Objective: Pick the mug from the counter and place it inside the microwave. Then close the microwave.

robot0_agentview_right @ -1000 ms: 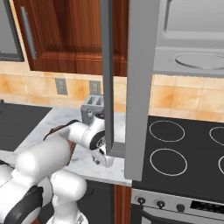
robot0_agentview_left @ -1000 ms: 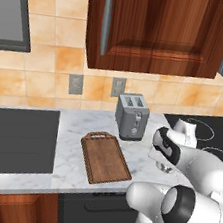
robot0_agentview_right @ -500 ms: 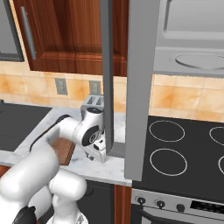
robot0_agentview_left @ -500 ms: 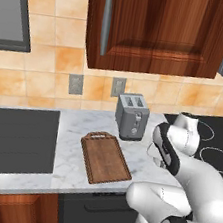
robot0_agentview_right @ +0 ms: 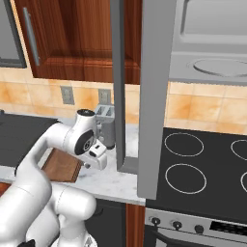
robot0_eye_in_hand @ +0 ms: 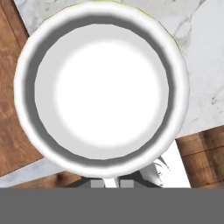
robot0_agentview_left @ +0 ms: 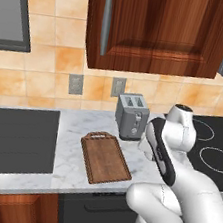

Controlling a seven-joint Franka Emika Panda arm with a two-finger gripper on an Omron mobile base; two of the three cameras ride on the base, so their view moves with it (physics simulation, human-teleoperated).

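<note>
Over the last second, draws the hand a little up and back from the door's edge, which suggests the pick is done and the carry to the large silver-grey microwave (robot0_agentview_right: 207, 72) (door wide open) comes next. Holds the small squat white ceramic mug (robot0_eye_in_hand: 103, 87) with the pincer (robot0_eye_in_hand: 112, 183) pinched on its handle, over the white-grey marbled table (robot0_eye_in_hand: 205, 65) beside the brown wooden cutting board (robot0_agentview_left: 105, 158). Looks round, glossy, thick-rimmed and empty.
</note>
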